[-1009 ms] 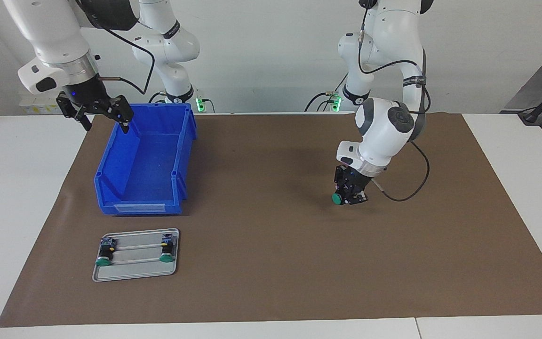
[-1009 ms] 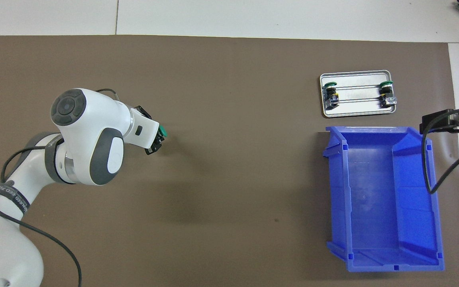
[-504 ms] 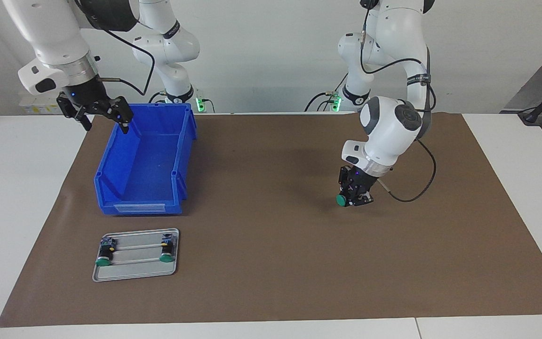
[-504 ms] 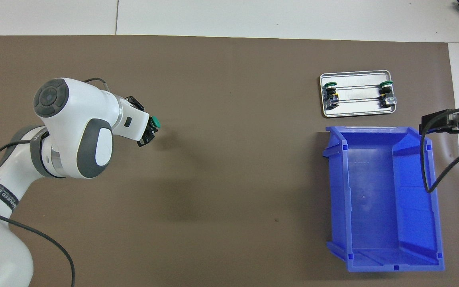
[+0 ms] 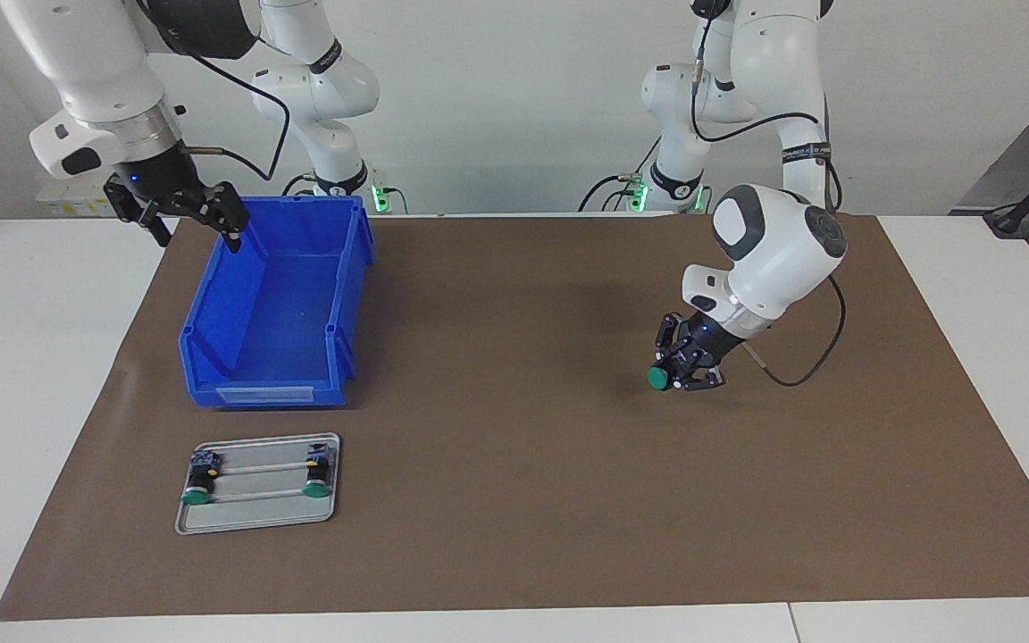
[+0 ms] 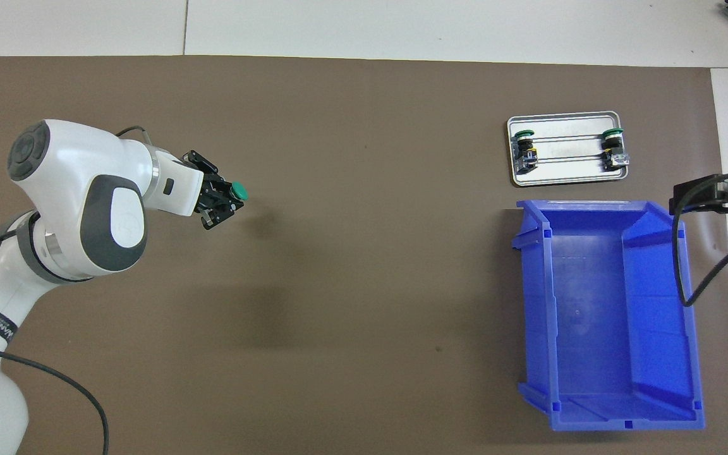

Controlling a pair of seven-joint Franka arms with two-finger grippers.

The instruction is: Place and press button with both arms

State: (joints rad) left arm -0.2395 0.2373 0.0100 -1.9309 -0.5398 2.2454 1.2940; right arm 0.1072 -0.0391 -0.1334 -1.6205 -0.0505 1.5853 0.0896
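The left end effector [image 5: 677, 375] was clenched on the button [image 5: 657, 378], whose round green cap pointed out from between the fingertips toward the middle of the brown mat [image 5: 514, 500]. In the facing view this pair sat right of centre, raised a little above the mat with a faint shadow beneath; in the overhead view the same end effector [image 6: 222, 199] and button [image 6: 237, 190] showed at the left of the frame, roughly at mid-height. The left arm [image 5: 773, 250] was bent down over the mat from the upper right of the facing view, its wrist tilted so the fingers lay slantwise rather than pointing straight down.

The right end effector [image 5: 184, 210] hung released, its fingers spread apart and holding nothing, at the upper left of the facing view, over the edge of the blue bin [image 5: 273, 304] that lies toward the right arm's end of the worktop. In the overhead view only its tips [image 6: 711, 194] reached in from the right edge of the frame, above the bin [image 6: 604, 316].

The bin stood open and bare inside. Just below it in the facing view, at the lower left, a flat grey metal tray [image 5: 255, 518] lay on the mat with two more green-capped buttons [image 5: 197, 487] on it, one near each short end, lying on their sides. In the overhead view the tray [image 6: 566, 180] appeared at the upper right, just above the bin.
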